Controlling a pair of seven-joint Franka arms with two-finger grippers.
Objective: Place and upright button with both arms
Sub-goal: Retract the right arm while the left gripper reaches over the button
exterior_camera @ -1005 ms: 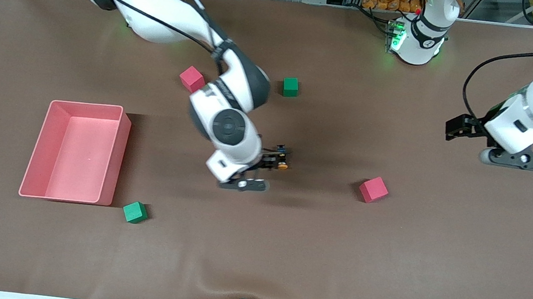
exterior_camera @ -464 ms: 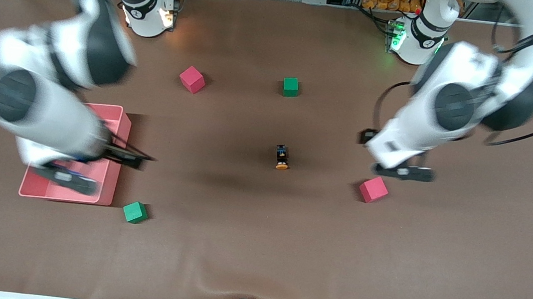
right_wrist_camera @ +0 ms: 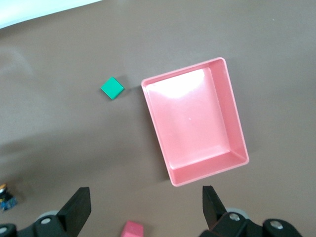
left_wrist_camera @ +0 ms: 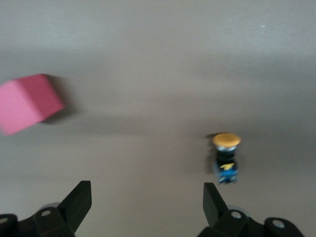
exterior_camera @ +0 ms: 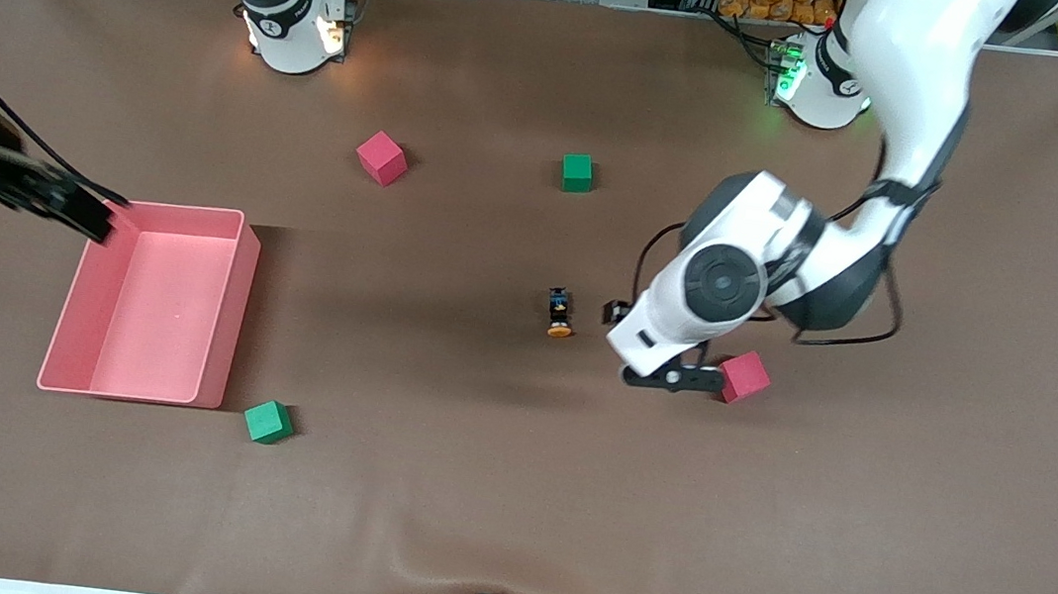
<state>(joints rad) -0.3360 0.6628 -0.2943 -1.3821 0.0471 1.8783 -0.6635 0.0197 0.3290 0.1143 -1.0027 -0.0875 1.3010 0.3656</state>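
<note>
1. The green cube (exterior_camera: pixel 267 422) nearest the front camera lies just beside the pink bin's (exterior_camera: pixel 229 303) near corner, at the corner turned toward the left arm's end of the table; it sits apart from the wall.
2. The pink bin is a shallow rectangular tray toward the right arm's end of the table. Its floor shows bare in the front view and in the right wrist view (right_wrist_camera: pixel 232 133).
3. The red cube (exterior_camera: pixel 745 375) lies toward the left arm's end from the bin, well apart from it.
4. The left gripper (exterior_camera: pixel 628 343) is well up over the table between the red cube and the button (exterior_camera: pixel 560 313). Its arm reaches down from its base with the wrist bent toward the table. In the left wrist view its two fingers (left_wrist_camera: pixel 213 199) stand wide apart with nothing between them.
5. The button lies on its side on the table, well apart from the bin toward the left arm's end, its orange cap pointing at the front camera. It touches nothing.
6. The right gripper (exterior_camera: pixel 52 201) is up over the table at the bin's corner farthest from the front camera; its fingers (right_wrist_camera: pixel 211 201) are spread wide and hold nothing.
7. A second red cube (exterior_camera: pixel 382 157) and a second green cube (exterior_camera: pixel 577 172) lie farther from the front camera than the bin.
8. No writing can be read.
</note>
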